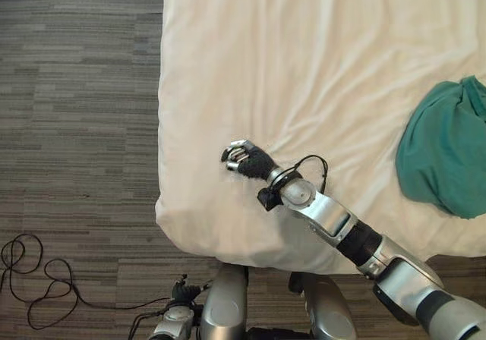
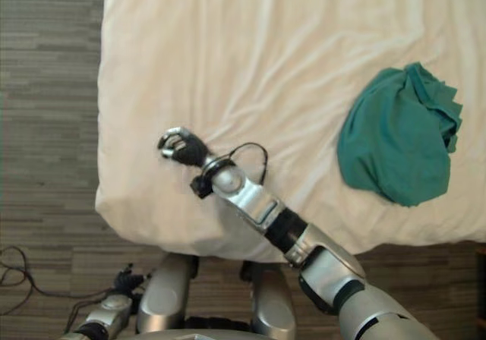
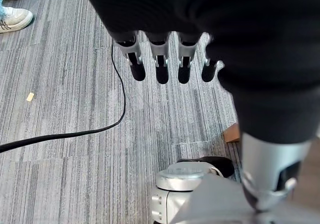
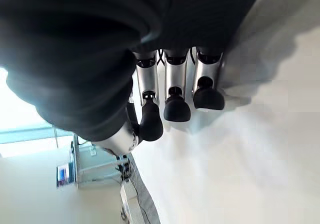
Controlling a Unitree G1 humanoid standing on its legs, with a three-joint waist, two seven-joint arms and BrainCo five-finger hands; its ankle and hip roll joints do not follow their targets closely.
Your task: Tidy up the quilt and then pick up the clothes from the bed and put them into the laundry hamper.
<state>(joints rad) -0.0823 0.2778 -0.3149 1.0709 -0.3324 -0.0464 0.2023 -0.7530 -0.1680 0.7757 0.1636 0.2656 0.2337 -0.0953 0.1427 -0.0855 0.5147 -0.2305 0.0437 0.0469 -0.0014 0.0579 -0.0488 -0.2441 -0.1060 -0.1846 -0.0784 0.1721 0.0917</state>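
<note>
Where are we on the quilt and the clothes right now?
Quilt lies mostly flat, light wrinkles remain. Right hand sits on it near the bed's corner, fingers curled, nothing visibly gripped. Left hand hangs over the floor, holding nothing. Green garment is on the bed, not yet picked up. I can't see a hamper.

The clothes [image 2: 398, 147] lie on the quilt [image 2: 273, 59] toward its right side, well apart from the right hand [image 2: 181, 149] near its left edge.
</note>
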